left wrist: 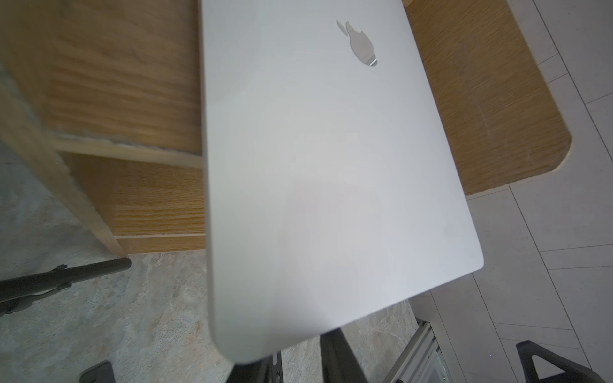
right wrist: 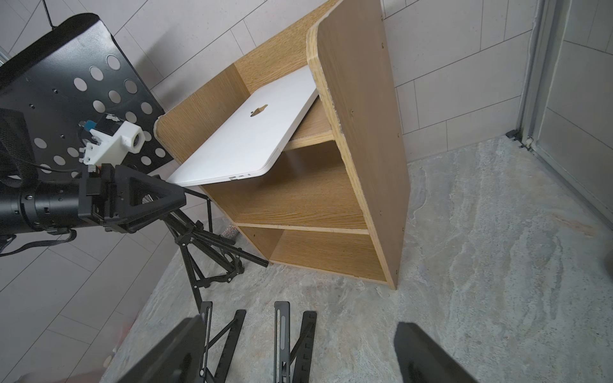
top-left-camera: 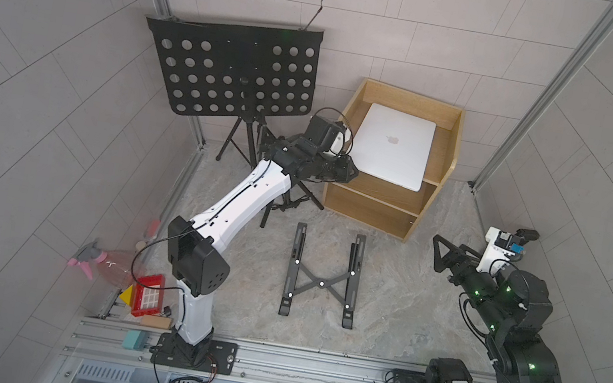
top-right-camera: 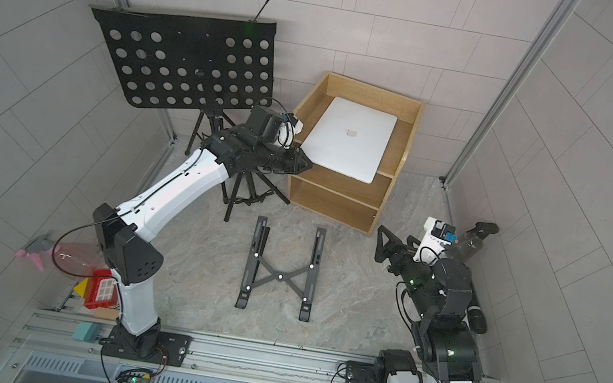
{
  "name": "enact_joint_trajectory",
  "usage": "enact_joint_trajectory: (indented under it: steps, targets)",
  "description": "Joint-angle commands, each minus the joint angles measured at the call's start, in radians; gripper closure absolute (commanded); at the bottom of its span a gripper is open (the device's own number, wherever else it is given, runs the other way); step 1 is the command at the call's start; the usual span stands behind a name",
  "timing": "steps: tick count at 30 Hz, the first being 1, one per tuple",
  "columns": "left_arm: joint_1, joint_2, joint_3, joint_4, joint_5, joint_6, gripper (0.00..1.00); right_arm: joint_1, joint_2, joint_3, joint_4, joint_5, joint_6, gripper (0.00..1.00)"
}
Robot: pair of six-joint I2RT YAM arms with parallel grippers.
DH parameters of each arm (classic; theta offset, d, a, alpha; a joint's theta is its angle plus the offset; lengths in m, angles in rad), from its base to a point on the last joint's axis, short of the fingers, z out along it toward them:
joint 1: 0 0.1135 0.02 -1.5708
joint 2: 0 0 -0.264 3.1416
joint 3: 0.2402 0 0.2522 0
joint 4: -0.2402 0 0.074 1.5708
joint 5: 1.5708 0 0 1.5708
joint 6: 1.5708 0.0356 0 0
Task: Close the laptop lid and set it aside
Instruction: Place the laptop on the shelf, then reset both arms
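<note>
Right-wrist view: the laptop (right wrist: 245, 132), the laptop lid (top-left-camera: 392, 144) shut and logo up, lies on the wooden shelf unit's (right wrist: 361, 132) top shelf. To finish cleanly, nudge it deeper, then back straight off. Its long axis runs front to back, port end overhanging toward the robot. Left pincer (right wrist: 179, 196) sits at that corner, grip unclear; right pincer (right wrist: 298, 326) gapes empty.

Marbled tabletop (top-left-camera: 396, 300) carrying a wooden shelf unit (top-left-camera: 413, 96), upper centre
A closed laptop (top-left-camera: 394, 148) lies on the unit's top shelf, overhanging its front edge. A black folding stand (top-left-camera: 322, 283) lies mid-frame on the tabletop, and a music stand (top-left-camera: 232, 70) stands upper left.
</note>
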Motion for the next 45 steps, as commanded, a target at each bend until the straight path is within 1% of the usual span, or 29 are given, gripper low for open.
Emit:
enact_joint_trajectory:
  steps: [1,4,5,7,11,13,15,17,18,19,21,23,24,25,29,31,33,37,38,40,42,45]
  targets:
    - [0.021,-0.143,-0.102,0.053,0.016,0.026,0.64,-0.005,-0.019,-0.016,0.01,0.004,-0.009,0.08]
    - [0.051,-0.312,-0.31,0.139,0.03,0.03,0.59,-0.005,-0.02,-0.021,0.01,-0.004,-0.007,0.08]
    - [0.065,-0.395,-0.405,0.181,0.03,0.033,0.56,-0.005,-0.017,-0.022,0.011,-0.012,-0.004,0.08]
    - [0.095,-0.515,-0.545,0.224,0.041,0.041,0.52,-0.005,-0.012,-0.022,0.011,-0.023,-0.001,0.08]
    - [0.117,-0.773,-0.835,0.31,0.001,0.088,0.37,-0.005,-0.005,-0.021,0.004,-0.026,0.003,0.08]
    - [0.117,-0.884,-0.954,0.324,-0.079,0.104,0.28,-0.005,0.004,-0.018,-0.008,-0.011,0.0,0.08]
    - [0.117,-0.972,-1.049,0.326,-0.165,0.118,0.23,-0.005,0.011,-0.015,-0.022,0.022,-0.009,0.07]
    - [0.117,-1.035,-1.113,0.32,-0.239,0.139,0.19,-0.005,0.017,-0.013,-0.036,0.058,-0.023,0.05]
    - [0.117,-1.047,-1.132,0.306,-0.272,0.148,0.17,-0.005,0.018,-0.012,-0.04,0.073,-0.032,0.01]
    - [0.116,-1.08,-1.144,0.294,-0.303,0.154,0.17,-0.005,0.02,-0.015,-0.042,0.091,-0.04,0.0]
    - [0.11,-1.1,-1.15,0.278,-0.35,0.169,0.16,-0.005,0.023,-0.023,-0.044,0.143,-0.06,0.0]
    - [0.102,-1.107,-1.16,0.269,-0.413,0.188,0.12,-0.005,0.028,-0.038,-0.038,0.211,-0.083,0.0]
    - [0.1,-1.11,-1.171,0.27,-0.446,0.194,0.04,-0.005,0.029,-0.047,-0.03,0.24,-0.091,0.0]
    - [0.098,-1.114,-1.184,0.274,-0.472,0.198,0.0,-0.005,0.029,-0.061,-0.016,0.263,-0.095,0.0]
    - [0.055,-1.112,-1.289,0.33,-0.608,0.227,0.0,-0.006,0.038,-0.142,0.075,0.317,-0.109,0.0]
    - [0.027,-1.108,-1.368,0.4,-0.682,0.264,0.0,-0.008,0.044,-0.196,0.136,0.324,-0.105,0.0]
    - [0.02,-1.098,-1.446,0.477,-0.722,0.31,0.0,-0.008,0.042,-0.277,0.214,0.348,-0.104,0.0]
    - [0.025,-1.087,-1.604,0.71,-0.737,0.445,0.0,-0.031,0.058,-0.458,0.418,0.416,-0.114,0.0]
    - [0.03,-1.083,-1.633,0.765,-0.741,0.49,0.0,-0.048,0.07,-0.502,0.47,0.408,-0.116,0.0]
    - [0.057,-1.065,-1.682,0.868,-0.745,0.542,0.0,-0.081,0.092,-0.58,0.596,0.398,-0.134,0.0]
    - [0.105,-1.016,-1.7,0.946,-0.721,0.56,0.0,-0.104,0.112,-0.638,0.703,0.393,-0.154,0.0]
    - [0.189,-0.934,-1.7,0.988,-0.641,0.552,0.0,-0.122,0.168,-0.66,0.783,0.36,-0.214,0.0]
